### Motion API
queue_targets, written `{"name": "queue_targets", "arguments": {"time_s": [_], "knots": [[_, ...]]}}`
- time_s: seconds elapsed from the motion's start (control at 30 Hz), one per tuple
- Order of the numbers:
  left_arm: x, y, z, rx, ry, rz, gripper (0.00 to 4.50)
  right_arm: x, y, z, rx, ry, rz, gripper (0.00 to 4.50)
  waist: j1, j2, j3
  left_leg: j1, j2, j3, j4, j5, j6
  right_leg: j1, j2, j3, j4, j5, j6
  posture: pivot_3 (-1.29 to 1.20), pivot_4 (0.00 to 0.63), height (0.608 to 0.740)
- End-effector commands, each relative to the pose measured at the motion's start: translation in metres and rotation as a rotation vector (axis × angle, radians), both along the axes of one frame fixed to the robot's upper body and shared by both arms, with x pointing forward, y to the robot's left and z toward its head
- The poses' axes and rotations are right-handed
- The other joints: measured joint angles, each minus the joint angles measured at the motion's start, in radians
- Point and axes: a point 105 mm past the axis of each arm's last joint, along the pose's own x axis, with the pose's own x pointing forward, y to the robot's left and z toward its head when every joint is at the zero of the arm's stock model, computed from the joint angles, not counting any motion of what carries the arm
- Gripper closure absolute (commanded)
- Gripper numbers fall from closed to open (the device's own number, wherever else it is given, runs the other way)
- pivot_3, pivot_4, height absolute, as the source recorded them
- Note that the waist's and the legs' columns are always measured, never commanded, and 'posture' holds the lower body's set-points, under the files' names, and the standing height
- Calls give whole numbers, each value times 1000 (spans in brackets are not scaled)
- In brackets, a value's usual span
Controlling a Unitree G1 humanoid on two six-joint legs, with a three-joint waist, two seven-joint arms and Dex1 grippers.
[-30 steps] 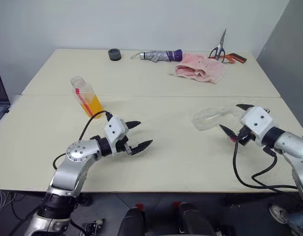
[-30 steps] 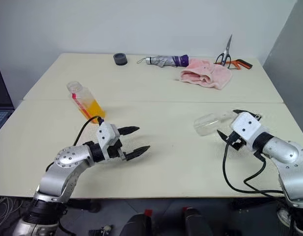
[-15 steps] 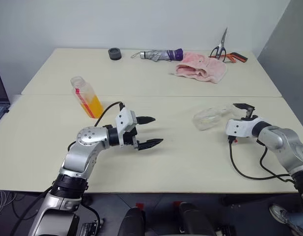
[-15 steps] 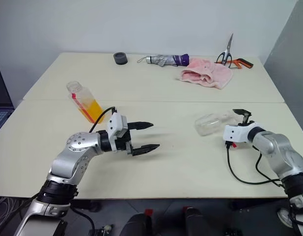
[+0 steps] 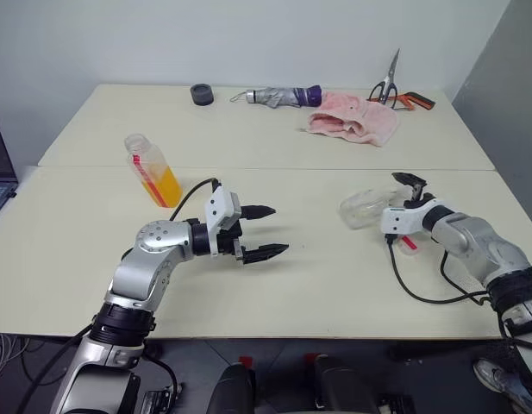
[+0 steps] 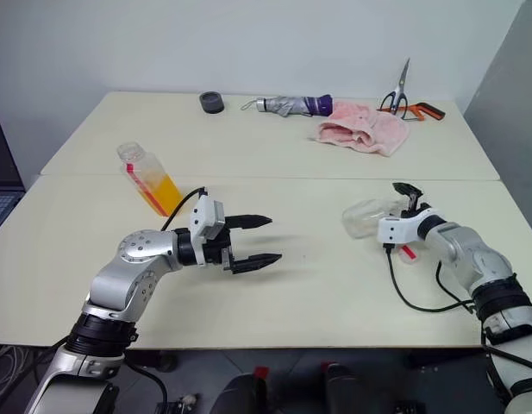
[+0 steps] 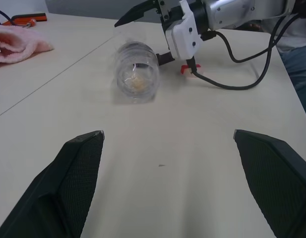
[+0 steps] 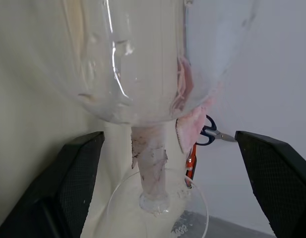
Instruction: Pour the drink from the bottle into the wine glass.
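Take the wine glass (image 5: 366,208) as your landmark: it lies on its side on the table (image 5: 334,285), so no pouring can start until it stands upright.

Far to the left of the wine glass, and a little farther back, the bottle (image 5: 151,170) stands upright, with the drink (image 5: 166,186) pooled in its lower part. It is untouched.

Nearer the wine glass, but well apart from it on its left, your left gripper (image 5: 261,231) hovers over the table with its fingers spread wide and nothing between them, pointing toward the glass.

The wine glass itself runs roughly left to right: the bowl's mouth faces left, toward the left gripper, and the stem and foot point right.

At the stem end, your right gripper (image 8: 165,173) has its fingers wide apart, one on each side of the stem, holding nothing yet. My advice: close on the stem just behind the bowl, gently, since a thin stem could snap or roll away. Then swing the foot down onto the table before you let go.
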Motion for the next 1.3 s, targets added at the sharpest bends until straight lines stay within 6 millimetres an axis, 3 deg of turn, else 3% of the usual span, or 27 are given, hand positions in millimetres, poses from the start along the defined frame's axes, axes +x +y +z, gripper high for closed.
{"name": "queue_targets", "arguments": {"time_s": [0.03,0.37,0.53,0.63,0.73,0.83,0.93,1.03,1.17,1.3], "knots": [[-2,-4,12,-23,-40,-15,0,5,-2,9,-3,-46,-1,921,0,0,0,0,0,0,0,0,0,0,0,0,0,0,0,0,150,740],[-4,-7,11,-36,-32,-8,0,11,7,3,16,-52,18,4410,-8,0,0,0,0,0,0,0,0,0,0,0,0,0,0,0,150,740],[-2,-4,10,-44,-25,20,0,15,13,10,55,-82,26,4406,-14,0,0,0,0,0,0,0,0,0,0,0,1,0,0,0,150,740],[2,4,10,-54,-14,74,0,17,21,25,150,-123,37,4406,-15,0,0,0,0,0,0,0,0,0,0,0,1,0,0,0,150,740],[10,21,10,-87,8,180,0,19,43,48,358,-165,77,4406,-20,0,0,0,1,0,0,0,0,0,0,1,1,0,0,0,150,740],[14,33,12,-117,25,250,0,19,61,57,497,-157,113,4406,-21,0,0,0,2,-1,0,0,0,0,-1,0,1,0,0,0,150,740],[14,50,16,-131,33,320,0,16,104,62,779,-52,222,4406,-22,0,0,0,2,-1,0,0,0,0,-1,0,1,0,0,0,150,740],[11,62,18,-120,36,355,0,12,153,53,1073,145,309,4406,-29,0,0,0,3,-1,0,0,0,0,-2,-1,1,0,0,0,150,740],[8,70,20,-111,35,384,0,8,196,40,1255,331,357,4406,-28,1,0,0,4,-4,0,0,0,0,-3,-2,2,0,-1,0,150,740],[6,75,22,-104,28,403,0,1,228,25,1330,478,390,4406,-15,0,0,0,3,-4,0,0,0,1,-4,-3,2,0,0,0,150,740]]}}
